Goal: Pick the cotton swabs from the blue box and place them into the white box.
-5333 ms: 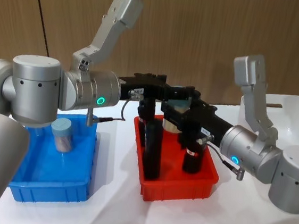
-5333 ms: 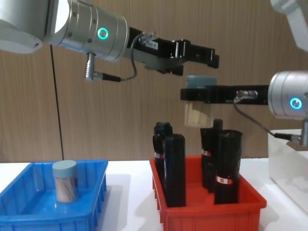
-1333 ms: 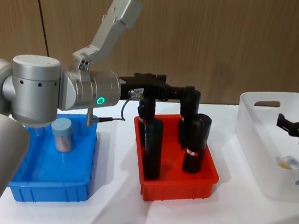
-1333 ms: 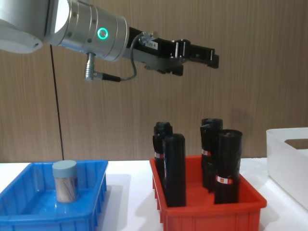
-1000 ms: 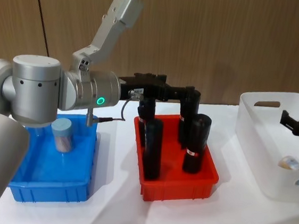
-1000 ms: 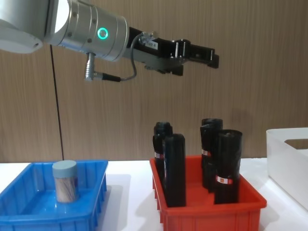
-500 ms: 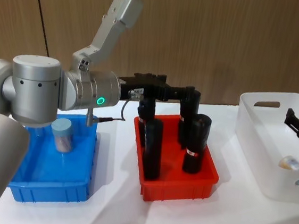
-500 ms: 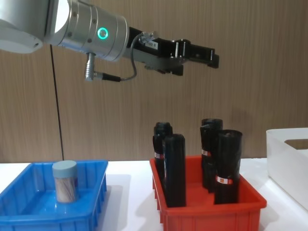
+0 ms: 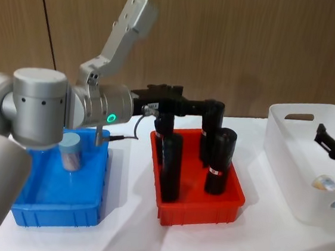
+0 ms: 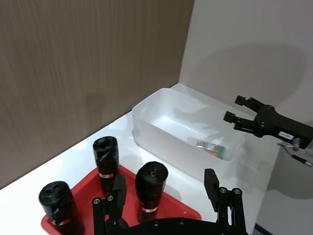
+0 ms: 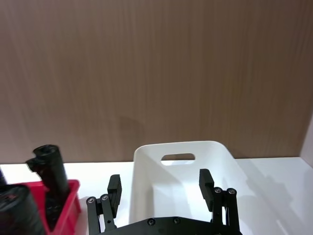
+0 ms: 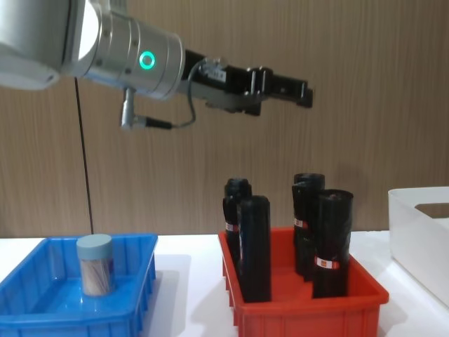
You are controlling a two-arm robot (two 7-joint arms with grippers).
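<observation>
One jar of cotton swabs [image 9: 71,150] stands upright in the blue box [image 9: 56,214], toward its back; a second jar [image 9: 327,182] lies on its side on the floor of the white box [image 9: 289,151]. The right gripper [image 9: 332,145] hovers over the white box, fingers spread and empty. The left gripper [image 12: 300,94] hangs above the red tray [image 9: 197,209] of black bottles [image 9: 172,165], its fingers likewise parted, holding nothing

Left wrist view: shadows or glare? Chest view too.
Left wrist view: broad soft shadow on the pale wall behind the right hand, no harsh glare. Chest view: left arm's green status ring glows bright; soft shadow on the table between blue box and red tray.
</observation>
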